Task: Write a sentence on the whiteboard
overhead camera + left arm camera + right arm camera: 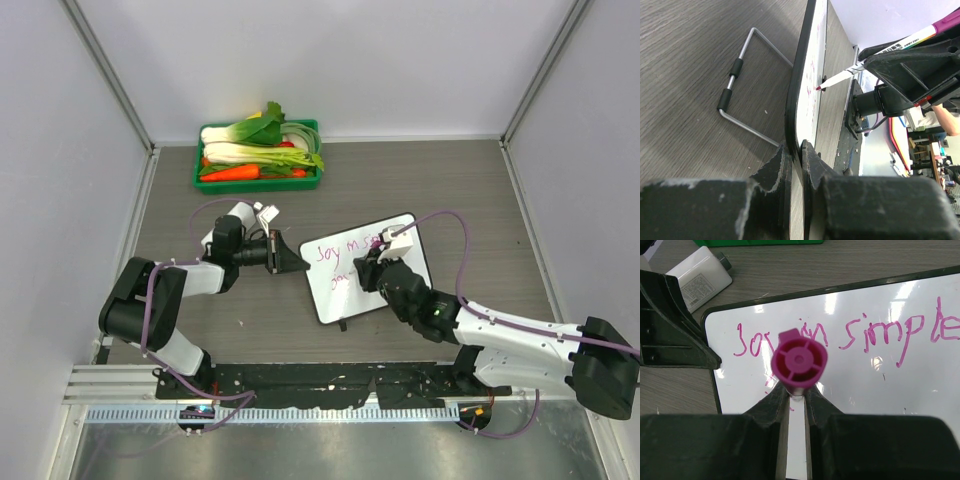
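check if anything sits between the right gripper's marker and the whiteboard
Nothing visible does. The magenta-capped marker in the right gripper reaches the glossy white whiteboard directly; the left gripper clamps its edge, off to one side.

A robotics lab is indicated. A wood-grain worktop [450, 170] is enclosed by plain white panels [330, 60] set in metal frame posts [109, 75]. The left arm [150, 300] and right arm [520, 340] are bolted to a black base plate [320, 380]. Beyond the enclosure, a cluttered workroom [927, 145] is glimpsed in the left wrist view.
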Robot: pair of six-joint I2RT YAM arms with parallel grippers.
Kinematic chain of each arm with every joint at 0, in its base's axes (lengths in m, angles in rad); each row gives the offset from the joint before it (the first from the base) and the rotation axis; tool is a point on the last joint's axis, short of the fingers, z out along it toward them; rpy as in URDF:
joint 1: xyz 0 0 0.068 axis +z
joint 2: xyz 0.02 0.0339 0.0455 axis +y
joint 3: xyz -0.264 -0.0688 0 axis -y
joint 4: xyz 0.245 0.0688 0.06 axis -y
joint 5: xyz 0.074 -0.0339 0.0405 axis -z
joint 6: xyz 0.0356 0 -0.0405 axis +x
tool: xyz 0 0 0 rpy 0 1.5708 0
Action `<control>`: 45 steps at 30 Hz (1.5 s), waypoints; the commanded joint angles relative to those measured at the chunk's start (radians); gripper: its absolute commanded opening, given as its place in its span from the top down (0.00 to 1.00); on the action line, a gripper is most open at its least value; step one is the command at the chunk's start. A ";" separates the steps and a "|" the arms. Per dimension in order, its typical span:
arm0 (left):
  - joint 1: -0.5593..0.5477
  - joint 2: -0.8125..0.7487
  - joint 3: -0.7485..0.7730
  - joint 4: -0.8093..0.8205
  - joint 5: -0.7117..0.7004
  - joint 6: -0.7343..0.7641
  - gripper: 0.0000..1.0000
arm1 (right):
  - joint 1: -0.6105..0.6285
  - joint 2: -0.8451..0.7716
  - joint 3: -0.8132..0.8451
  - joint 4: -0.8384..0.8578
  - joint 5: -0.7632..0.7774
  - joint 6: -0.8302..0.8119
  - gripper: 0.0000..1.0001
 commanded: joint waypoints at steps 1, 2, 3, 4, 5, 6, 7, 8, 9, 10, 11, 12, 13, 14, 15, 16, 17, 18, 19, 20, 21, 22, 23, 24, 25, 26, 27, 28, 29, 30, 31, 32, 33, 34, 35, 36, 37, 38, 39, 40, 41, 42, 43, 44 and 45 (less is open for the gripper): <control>-0.014 0.023 -0.005 -0.031 0.004 0.057 1.00 | -0.007 -0.001 0.005 0.019 0.024 0.009 0.99; -0.015 0.023 -0.007 -0.033 0.001 0.057 1.00 | -0.005 -0.004 -0.001 0.012 0.021 0.013 0.99; -0.014 0.024 -0.005 -0.031 0.003 0.059 1.00 | -0.005 -0.009 -0.003 0.008 0.019 0.016 0.99; -0.014 0.024 -0.007 -0.031 0.003 0.059 1.00 | -0.005 -0.012 -0.008 -0.001 0.016 0.018 0.99; -0.014 0.026 -0.004 -0.031 0.003 0.057 1.00 | -0.004 -0.017 -0.011 -0.004 0.016 0.021 0.99; -0.014 0.026 -0.005 -0.033 0.004 0.057 1.00 | -0.005 -0.024 -0.017 -0.008 0.010 0.022 0.98; -0.014 0.026 -0.005 -0.031 0.004 0.056 1.00 | -0.005 -0.026 -0.020 -0.009 0.008 0.022 0.99; -0.014 0.024 -0.005 -0.031 0.004 0.057 1.00 | -0.005 -0.029 -0.026 -0.014 0.004 0.024 0.98; -0.014 0.024 -0.007 -0.031 0.004 0.059 1.00 | -0.005 -0.030 -0.028 -0.015 0.001 0.026 0.99; -0.015 0.026 -0.005 -0.031 0.003 0.059 1.00 | -0.005 -0.032 -0.029 -0.023 -0.004 0.032 0.99; -0.014 0.026 -0.005 -0.031 0.001 0.057 1.00 | -0.005 -0.034 -0.031 -0.026 -0.007 0.036 0.99; -0.014 0.026 -0.005 -0.033 0.003 0.057 1.00 | -0.005 -0.035 -0.038 -0.031 -0.012 0.042 0.98; -0.014 0.024 -0.004 -0.033 0.003 0.056 1.00 | -0.005 -0.037 -0.043 -0.029 -0.018 0.045 0.98; -0.014 0.024 -0.005 -0.031 0.003 0.056 1.00 | -0.007 -0.032 -0.052 -0.024 -0.019 0.049 0.99; -0.014 0.024 -0.007 -0.031 0.003 0.057 1.00 | -0.005 -0.032 -0.055 -0.027 -0.022 0.053 0.99; -0.014 0.024 -0.005 -0.031 0.003 0.059 1.00 | -0.005 -0.029 -0.060 -0.029 -0.029 0.055 0.99; -0.015 0.026 -0.004 -0.031 0.001 0.059 1.00 | -0.005 -0.027 -0.061 -0.032 -0.036 0.058 0.99; -0.014 0.027 -0.005 -0.033 0.003 0.057 1.00 | -0.005 -0.026 -0.066 -0.035 -0.038 0.061 0.98; -0.014 0.027 -0.004 -0.031 0.004 0.057 1.00 | -0.005 -0.029 -0.072 -0.041 -0.039 0.064 0.99; -0.014 0.026 -0.005 -0.031 0.003 0.057 1.00 | -0.005 -0.029 -0.077 -0.041 -0.039 0.065 0.99; -0.014 0.024 -0.005 -0.031 0.004 0.059 1.00 | -0.005 -0.035 -0.086 -0.040 -0.042 0.070 0.99; -0.015 0.024 -0.005 -0.033 0.003 0.059 1.00 | -0.005 -0.038 -0.090 -0.038 -0.044 0.070 0.98; -0.014 0.024 -0.005 -0.033 0.003 0.057 1.00 | -0.005 -0.043 -0.093 -0.041 -0.048 0.072 0.99; -0.014 0.026 -0.005 -0.033 0.003 0.057 1.00 | -0.005 -0.043 -0.092 -0.046 -0.053 0.073 0.99; -0.014 0.026 -0.005 -0.033 0.004 0.059 1.00 | -0.005 -0.046 -0.093 -0.047 -0.053 0.076 0.99; -0.014 0.026 -0.004 -0.033 0.003 0.056 1.00 | -0.005 -0.049 -0.097 -0.043 -0.058 0.076 0.99; -0.014 0.026 -0.004 -0.033 0.004 0.057 1.00 | -0.005 -0.047 -0.100 -0.038 -0.062 0.075 0.99; -0.014 0.024 -0.007 -0.031 0.001 0.059 1.00 | -0.007 -0.049 -0.100 -0.032 -0.070 0.075 0.99; -0.015 0.023 -0.007 -0.033 0.003 0.059 1.00 | -0.004 -0.044 -0.098 -0.029 -0.078 0.076 0.99; -0.014 0.023 -0.005 -0.034 0.003 0.057 1.00 | -0.005 -0.043 -0.094 -0.026 -0.090 0.079 0.99; -0.014 0.027 -0.005 -0.033 0.003 0.057 1.00 | -0.005 -0.043 -0.092 -0.026 -0.093 0.081 0.99; -0.014 0.026 -0.004 -0.034 0.003 0.059 1.00 | -0.005 -0.044 -0.089 -0.024 -0.102 0.084 0.98; -0.015 0.026 -0.005 -0.033 0.003 0.059 1.00 | -0.005 -0.044 -0.087 -0.020 -0.108 0.087 0.99; -0.014 0.026 -0.007 -0.033 0.003 0.057 1.00 | -0.005 -0.052 -0.086 -0.014 -0.113 0.091 0.99; -0.015 0.024 -0.005 -0.033 0.003 0.057 1.00 | -0.005 -0.057 -0.084 -0.011 -0.121 0.093 0.99; -0.014 0.023 -0.005 -0.033 0.003 0.059 1.00 | -0.005 -0.072 -0.078 -0.009 -0.128 0.095 0.98; -0.014 0.024 -0.005 -0.033 0.003 0.059 1.00 | -0.007 -0.079 -0.077 -0.009 -0.137 0.096 0.99; -0.014 0.024 -0.005 -0.036 0.001 0.059 1.00 | -0.005 -0.101 -0.074 -0.008 -0.141 0.095 0.99; -0.014 0.027 -0.005 -0.034 0.004 0.059 1.00 | -0.005 -0.128 -0.075 0.003 -0.147 0.095 0.99; -0.015 0.024 -0.004 -0.036 0.004 0.059 1.00 | -0.005 -0.136 -0.078 0.009 -0.151 0.095 0.99; -0.014 0.023 -0.005 -0.034 0.003 0.059 1.00 | -0.007 -0.161 -0.078 0.015 -0.150 0.092 0.98; -0.014 0.021 -0.007 -0.034 0.001 0.059 1.00 | -0.008 -0.167 -0.077 0.019 -0.150 0.092 0.99; -0.014 0.021 -0.007 -0.034 -0.001 0.061 1.00 | -0.011 -0.181 -0.072 0.017 -0.145 0.087 0.99; -0.015 0.023 -0.005 -0.034 0.003 0.061 1.00 | -0.016 -0.185 -0.067 0.011 -0.130 0.087 0.98; -0.014 0.027 -0.005 -0.034 0.003 0.059 1.00 | -0.022 -0.195 -0.061 0.005 -0.122 0.087 0.99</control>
